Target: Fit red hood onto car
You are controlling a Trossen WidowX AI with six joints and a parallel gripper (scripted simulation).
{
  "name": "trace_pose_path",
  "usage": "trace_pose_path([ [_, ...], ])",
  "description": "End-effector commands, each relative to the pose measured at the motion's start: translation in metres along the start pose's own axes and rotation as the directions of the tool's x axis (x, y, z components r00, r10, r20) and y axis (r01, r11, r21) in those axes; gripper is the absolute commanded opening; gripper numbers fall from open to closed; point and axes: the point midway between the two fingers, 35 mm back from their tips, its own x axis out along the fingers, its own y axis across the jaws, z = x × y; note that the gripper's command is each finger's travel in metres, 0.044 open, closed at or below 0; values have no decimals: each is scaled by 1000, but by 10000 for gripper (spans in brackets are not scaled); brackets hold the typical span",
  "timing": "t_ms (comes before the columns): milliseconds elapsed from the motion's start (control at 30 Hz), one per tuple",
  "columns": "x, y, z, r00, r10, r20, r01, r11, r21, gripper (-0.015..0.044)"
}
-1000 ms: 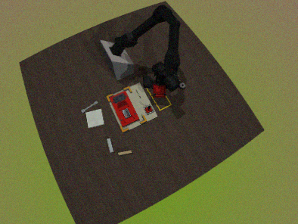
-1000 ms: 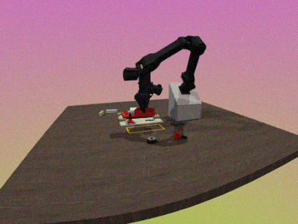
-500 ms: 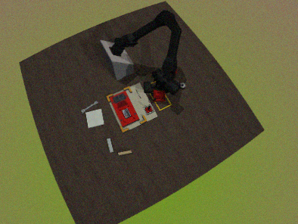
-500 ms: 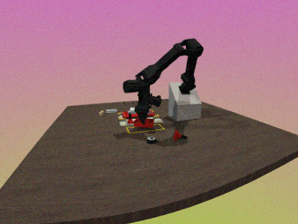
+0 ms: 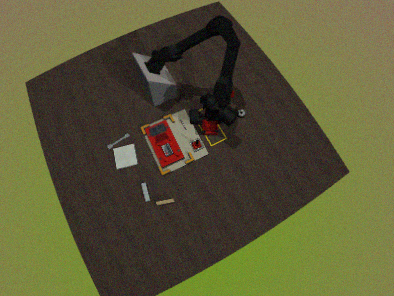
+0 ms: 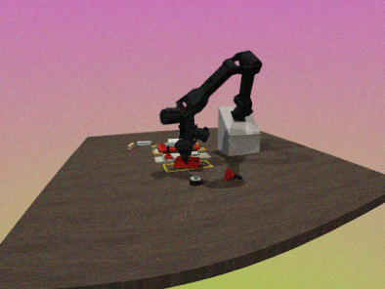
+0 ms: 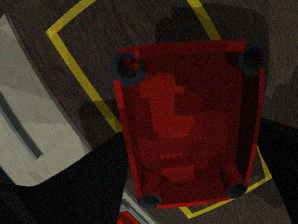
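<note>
The red hood [image 5: 210, 127] [image 6: 189, 163] [image 7: 187, 110] is between the fingers of my gripper [image 5: 211, 122] [image 6: 186, 160] [image 7: 193, 132], which is shut on it. Its hollow side with dark corner bosses faces the wrist camera. The hood is low over or on the table, at the yellow outline [image 5: 218, 143] [image 6: 167, 170] [image 7: 82, 77]; I cannot tell whether it touches. The red chassis [image 5: 174, 158] sits between orange corner brackets on the pale jig board [image 5: 201, 152] [image 7: 60, 145], with the grey engine block [image 5: 166, 149] on its deck. The pegs are too small to make out.
A small red and black part [image 5: 196, 144] is on the board. A pale sloped box [image 5: 162, 93] [image 6: 237, 143] stands behind. A wheel [image 5: 241, 113] [image 6: 195, 181] and a red piece [image 6: 229, 175] lie near the gripper. A white square [image 5: 125, 156] and wrench [image 5: 118, 141] lie beyond the chassis.
</note>
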Motion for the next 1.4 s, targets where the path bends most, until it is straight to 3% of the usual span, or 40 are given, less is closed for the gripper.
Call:
trace_pose_path([
  [0, 0, 0, 0, 1000, 0, 0, 0, 1000, 0, 131],
  [400, 0, 0, 0, 1000, 0, 0, 0, 1000, 0, 440],
  [567, -8, 0, -1, 1000, 2, -2, -2, 1000, -1, 440],
  [800, -78, -1, 0, 1000, 12, -11, -12, 1000, 0, 440],
  [1367, -73, 0, -3, 1000, 13, -22, -12, 1000, 6, 440],
])
